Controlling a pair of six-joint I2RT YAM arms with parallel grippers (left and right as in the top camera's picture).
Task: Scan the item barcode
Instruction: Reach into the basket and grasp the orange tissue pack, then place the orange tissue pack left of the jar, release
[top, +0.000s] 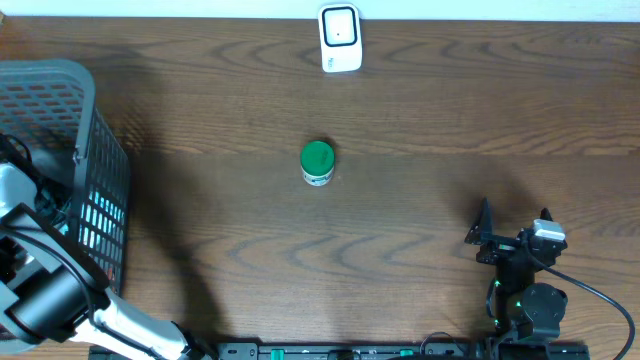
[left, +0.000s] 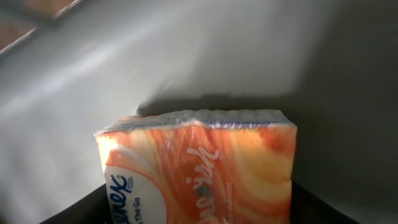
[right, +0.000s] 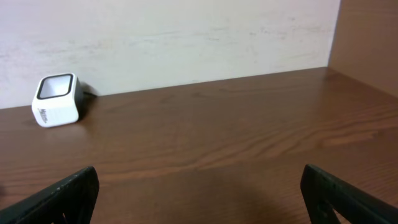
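Note:
An orange Kleenex tissue pack (left: 205, 162) fills the left wrist view, held over a grey floor inside the basket. My left gripper (left: 199, 208) has a dark finger against each side of the pack, shut on it. No barcode shows on the pack. In the overhead view the left arm (top: 45, 290) reaches into the basket and its jaws are hidden. The white scanner (top: 340, 38) stands at the table's far edge, and it is the scanner (right: 57, 99) at far left in the right wrist view. My right gripper (top: 515, 214) rests open near the front right, its jaws (right: 199, 193) wide over bare wood.
A grey mesh basket (top: 60, 80) stands at the left edge of the table. A small jar with a green lid (top: 317, 163) sits upright mid-table. A wall runs behind the scanner.

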